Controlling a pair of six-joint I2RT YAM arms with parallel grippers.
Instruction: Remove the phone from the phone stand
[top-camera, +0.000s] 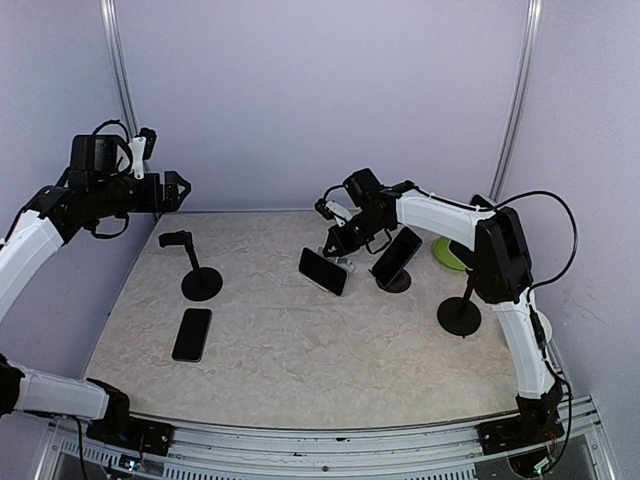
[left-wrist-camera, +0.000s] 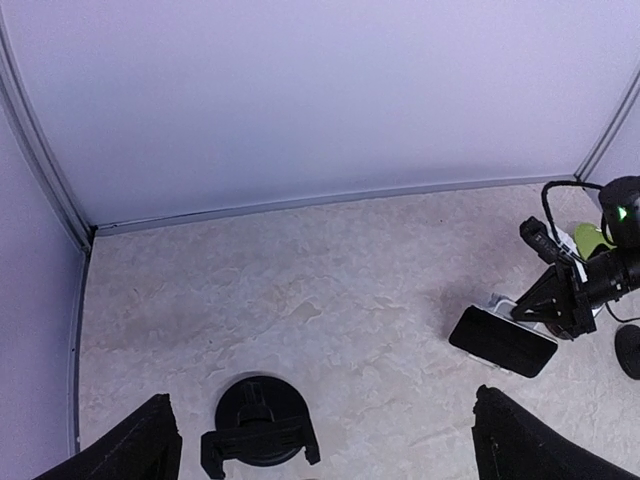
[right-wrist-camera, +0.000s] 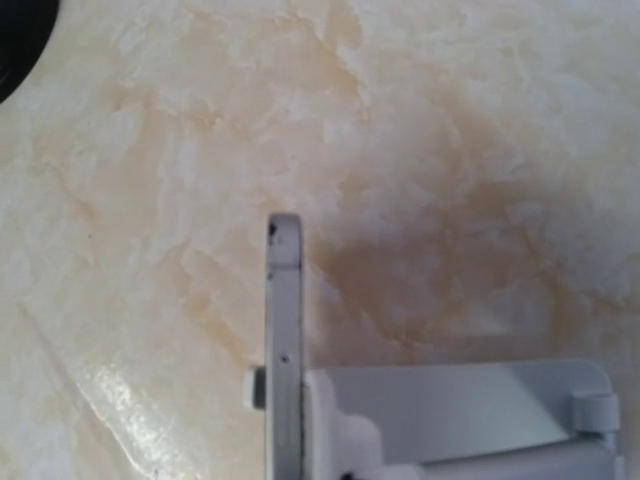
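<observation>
Closest to the arms, in front of the white stand (top-camera: 346, 263) and off to its left, a flat phone (top-camera: 191, 334) lies on the table (top-camera: 300, 370). In front of the white stand on the right, a black stand (top-camera: 460, 314) with a round foot has a phone in it. Left of the white stand, a clip stand (top-camera: 199, 278) is empty. The phone (top-camera: 323, 270) sits in the white stand in the middle of the table, leaning back, dark side to the front. The right claw (top-camera: 337, 244) is just behind the top of the white stand, right up against it and the phone. It is squeezed shut, but I cannot tell if it has hold of anything. From the right wrist, the phone shows edge-on beside the white stand. Just right of the white stand, a second phone (top-camera: 398, 252) leans in a round stand (top-camera: 395, 282). Behind that is a green dish (top-camera: 447, 254). Far left of the white stand, high in the air, the left claw (top-camera: 180, 190) is wide open and holds nothing.
</observation>
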